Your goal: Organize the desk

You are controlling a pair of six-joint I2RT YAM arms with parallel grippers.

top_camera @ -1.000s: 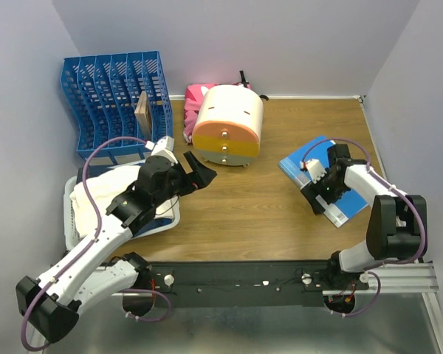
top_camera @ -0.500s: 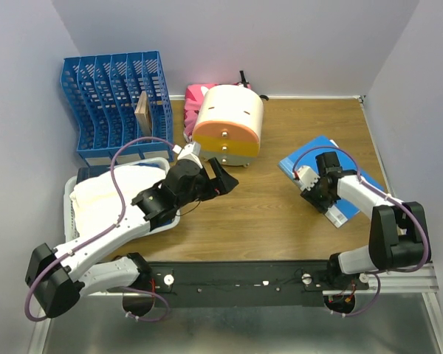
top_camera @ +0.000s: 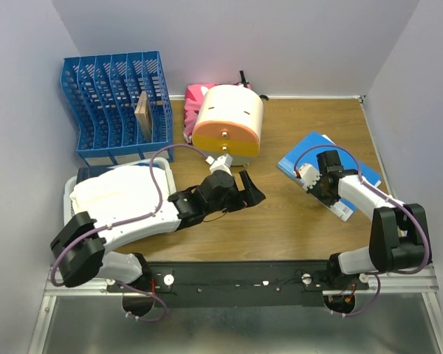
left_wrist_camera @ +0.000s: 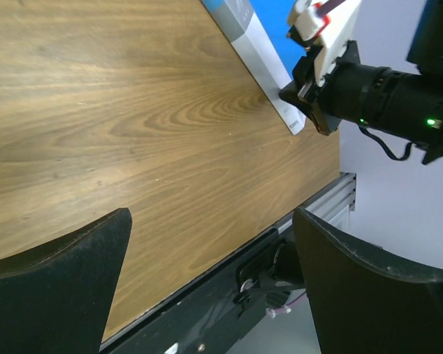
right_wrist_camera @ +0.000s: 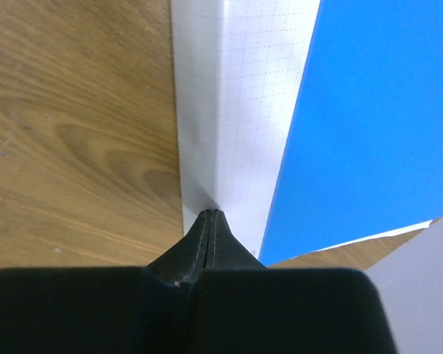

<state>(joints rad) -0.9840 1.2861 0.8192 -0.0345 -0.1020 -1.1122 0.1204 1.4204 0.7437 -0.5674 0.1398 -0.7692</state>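
Right pincer [top_camera: 312, 181]: shut tight now; a moment ago it stood wide. Its tips meet at the white edge of the book [right_wrist_camera: 354, 110], to the right of the box [top_camera: 229, 125]. I cannot tell if it has caught a page or only touches.
Left pincer [top_camera: 251, 190]: wide, holding nothing. It has slid away from the tray [top_camera: 68, 203] and now hangs low over bare wood just in front of the box, pointing at the book.
What this means: I think the book is the next thing to tidy. The right arm seems to be trying for its edge, and the left arm is coming to help. Only one brown book in the rack looks put away yet.
Counter [top_camera: 295, 228]: flat brown wood, smooth, with wavy grain lines. It lies under the box and all the rest, with a black rail [top_camera: 229, 276] along its front.
Book: thin and flat, with a bright blue cover. A white strip with tiny dotted squares runs down one side. It lies at a slant.
Box: round on top, cream and orange, with small knobs on its drawers. It looks like hard plastic.
Rack [top_camera: 114, 96]: blue plastic grid with upright slots, left of the box.
Tray: white, front-left of the box, with soft pale cloth [top_camera: 114, 193] heaped in it.
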